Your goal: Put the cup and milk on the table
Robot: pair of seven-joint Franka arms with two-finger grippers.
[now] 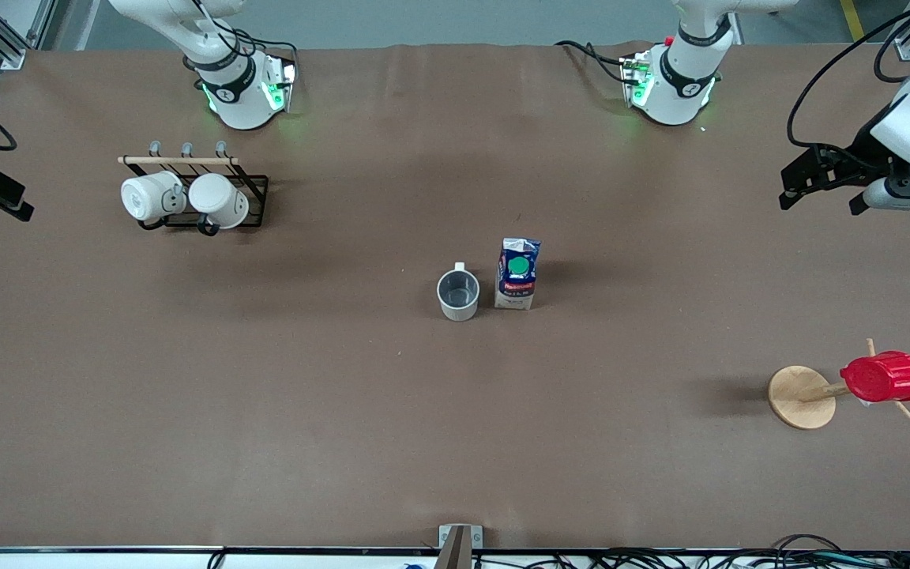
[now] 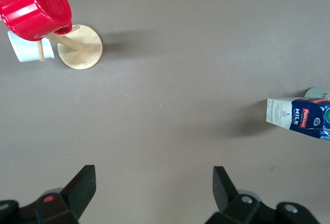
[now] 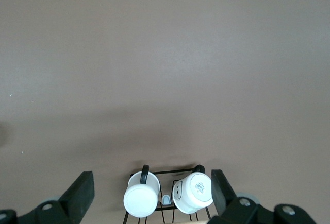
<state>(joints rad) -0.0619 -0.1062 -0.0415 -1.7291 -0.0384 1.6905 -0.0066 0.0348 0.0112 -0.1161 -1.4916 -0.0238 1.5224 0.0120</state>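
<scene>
The cup and milk stand side by side mid-table, bare surface around them. The left gripper and right gripper, both spread and holding nothing, hang over opposite table ends.

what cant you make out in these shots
- The cup: its side lettering is too small to read in the front view; in the left wrist view the milk hides nearly all of it.
- Milk: cut off by the left wrist view's edge.
- Right gripper: only a dark part shows at the front view's edge; its fingers stand wide apart in its wrist view.
- Small white item beside the red cup: partly hidden, unidentifiable.
</scene>
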